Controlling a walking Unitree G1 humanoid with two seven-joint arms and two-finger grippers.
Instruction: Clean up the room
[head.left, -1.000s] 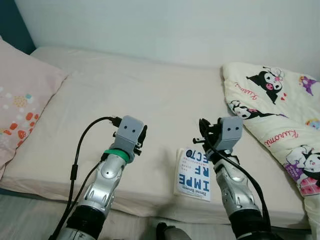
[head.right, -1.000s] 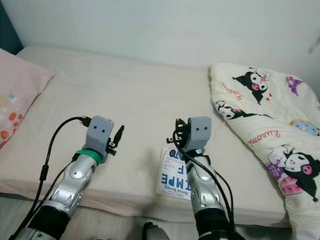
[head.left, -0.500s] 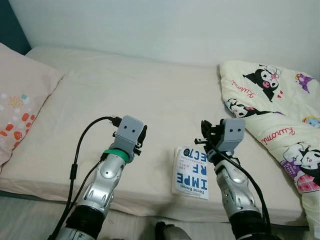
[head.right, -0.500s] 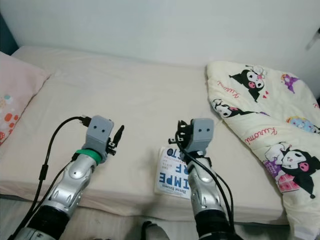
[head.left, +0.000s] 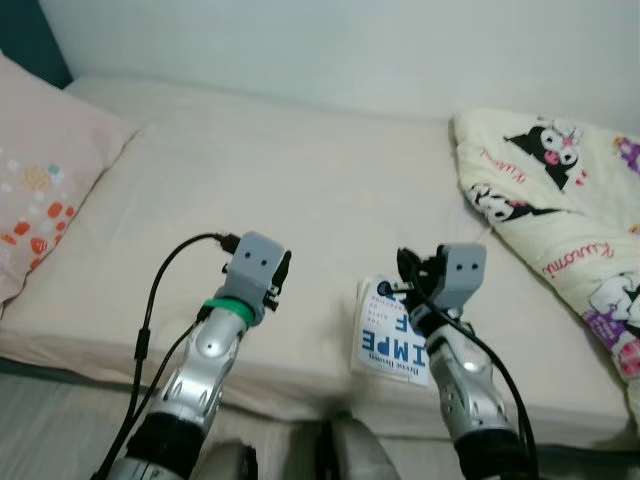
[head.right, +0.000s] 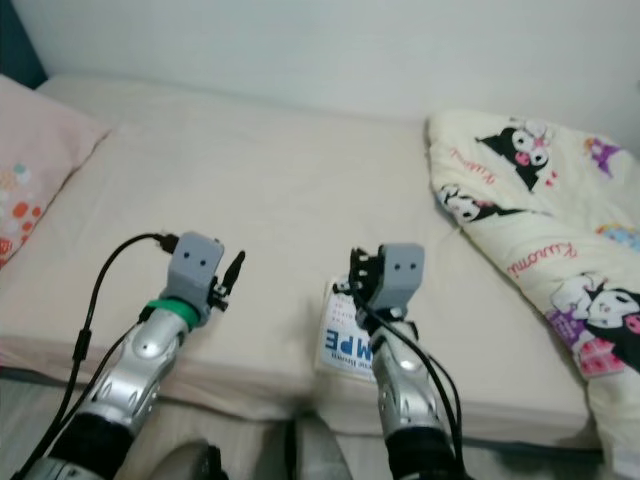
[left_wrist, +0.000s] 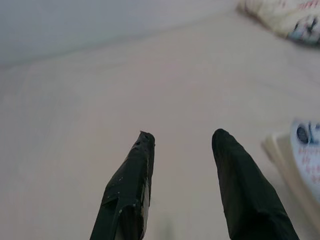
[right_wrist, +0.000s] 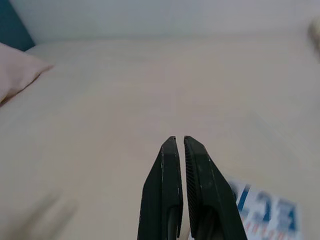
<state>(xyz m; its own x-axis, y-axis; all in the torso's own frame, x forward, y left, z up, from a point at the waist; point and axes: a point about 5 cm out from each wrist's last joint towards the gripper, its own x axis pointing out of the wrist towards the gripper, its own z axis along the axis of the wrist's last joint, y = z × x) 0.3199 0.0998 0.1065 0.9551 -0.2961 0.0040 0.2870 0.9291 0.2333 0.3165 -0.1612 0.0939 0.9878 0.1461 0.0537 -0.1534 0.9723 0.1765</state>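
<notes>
A white book with blue lettering (head.left: 392, 330) lies flat near the front edge of the beige bed (head.left: 300, 190). My right gripper (right_wrist: 179, 142) hovers just above the book's far edge, its fingers shut with nothing between them. My left gripper (left_wrist: 180, 137) is open over bare sheet, to the left of the book (left_wrist: 305, 155). Both silver arms reach over the bed's front edge in the eye views, the left gripper (head.left: 282, 272) and the right gripper (head.left: 408, 270) side by side.
A cream blanket with cartoon prints (head.left: 560, 210) lies bunched on the right of the bed. A pink pillow with orange spots (head.left: 45, 170) rests at the left. A pale wall (head.left: 350, 40) runs behind the bed. Grey floor (head.left: 60, 420) shows below the mattress edge.
The camera has dipped and shifted slightly, so the bed's front edge and floor show more. Both grippers have moved lower over the bed, and the book has not moved.
</notes>
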